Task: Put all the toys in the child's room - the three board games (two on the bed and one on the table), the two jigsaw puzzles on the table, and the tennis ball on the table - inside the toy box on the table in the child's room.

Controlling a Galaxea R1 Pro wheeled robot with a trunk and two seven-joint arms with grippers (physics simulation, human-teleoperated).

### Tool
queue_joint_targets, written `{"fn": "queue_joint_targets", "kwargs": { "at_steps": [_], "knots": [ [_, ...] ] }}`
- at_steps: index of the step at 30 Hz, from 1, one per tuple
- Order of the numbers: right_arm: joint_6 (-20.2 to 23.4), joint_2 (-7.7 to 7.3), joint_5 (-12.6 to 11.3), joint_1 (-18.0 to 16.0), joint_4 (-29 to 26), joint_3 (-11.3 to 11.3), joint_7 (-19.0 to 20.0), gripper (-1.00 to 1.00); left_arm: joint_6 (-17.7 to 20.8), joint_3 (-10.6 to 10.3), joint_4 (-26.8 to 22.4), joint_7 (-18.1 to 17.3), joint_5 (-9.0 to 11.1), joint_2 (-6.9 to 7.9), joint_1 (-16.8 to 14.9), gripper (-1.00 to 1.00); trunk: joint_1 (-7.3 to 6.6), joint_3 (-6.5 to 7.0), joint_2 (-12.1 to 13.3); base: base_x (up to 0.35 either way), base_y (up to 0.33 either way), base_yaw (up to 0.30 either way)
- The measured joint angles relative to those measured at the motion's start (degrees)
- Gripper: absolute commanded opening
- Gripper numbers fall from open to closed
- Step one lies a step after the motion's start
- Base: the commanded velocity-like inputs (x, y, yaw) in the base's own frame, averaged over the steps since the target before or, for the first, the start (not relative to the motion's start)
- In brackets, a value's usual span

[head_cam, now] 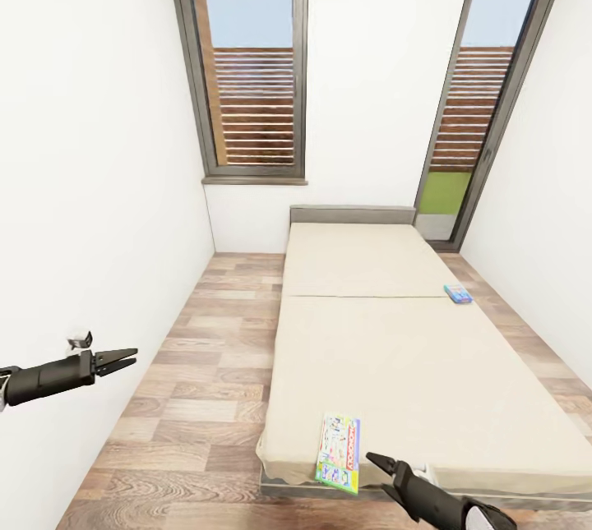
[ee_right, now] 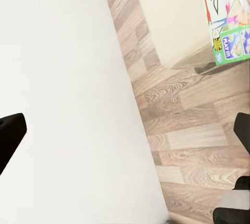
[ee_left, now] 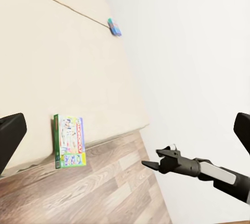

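Note:
A green-edged Monopoly board game (head_cam: pixel 339 452) lies flat at the near end of the beige bed (head_cam: pixel 386 349), its end poking over the edge. A small blue board game (head_cam: pixel 458 293) rests by the bed's right edge, further back. My right gripper (head_cam: pixel 378 471) hovers open just right of the Monopoly box, apart from it. My left gripper (head_cam: pixel 131 359) is open over the floor beside the left wall. The left wrist view takes in the Monopoly box (ee_left: pixel 69 140), the blue box (ee_left: pixel 114 27) and the right gripper (ee_left: pixel 151 158). The table, toy box, jigsaw puzzles and tennis ball are out of view.
White walls close in on both sides of the narrow room. A strip of wood-plank floor (head_cam: pixel 205 366) runs between the left wall and the bed. Tall dark-framed windows (head_cam: pixel 255 62) stand behind the headboard. The Monopoly box (ee_right: pixel 226 21) also appears in the right wrist view.

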Motion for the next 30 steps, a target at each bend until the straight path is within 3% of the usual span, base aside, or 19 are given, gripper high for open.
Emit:
{"fn": "queue_joint_targets", "kwargs": {
  "at_steps": [3, 22, 30],
  "knots": [
    [0.0, 0.05, 0.0, -0.2, 0.2, 0.0, -0.7, 1.00, 0.0, 0.0, 0.0, 0.0, 0.0, -0.06, 0.0, 1.00, 0.00, 0.00, 0.0, 0.000, 0.000, 0.000],
    [0.4, -0.36, -0.1, -0.8, 0.5, 0.1, -2.4, 1.00, 0.2, 0.0, 0.0, 0.0, 0.0, -0.17, 0.0, 1.00, 4.18, -3.43, -7.6, 0.000, 0.000, 0.000],
    [3.8, -0.38, -0.2, -2.7, 0.5, 0.1, -2.5, 1.00, 0.7, 0.0, 0.0, 0.0, 0.0, -0.75, 0.0, 1.00, 5.94, -4.87, -10.8, 0.000, 0.000, 0.000]
  ]
}}
